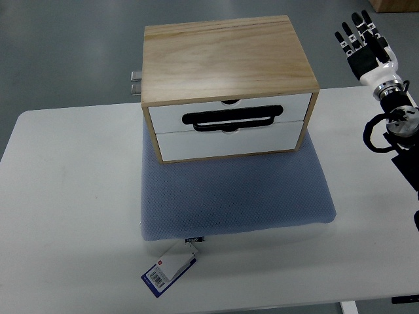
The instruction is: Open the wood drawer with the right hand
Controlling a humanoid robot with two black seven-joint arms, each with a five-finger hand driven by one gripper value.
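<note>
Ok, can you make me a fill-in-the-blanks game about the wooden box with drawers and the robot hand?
1. The light wooden drawer box sits on a ____ cushion mat.
2. The box has ____ white drawer fronts, both closed.
3. The black loop handle lies across the ____ drawer.
4. The black-and-white right hand has its fingers ____ and holds nothing.

Missing words: blue; two; upper; open

drawer box (pixel 229 62) on mat (pixel 236 193) — robot hand (pixel 362 44) right
</note>
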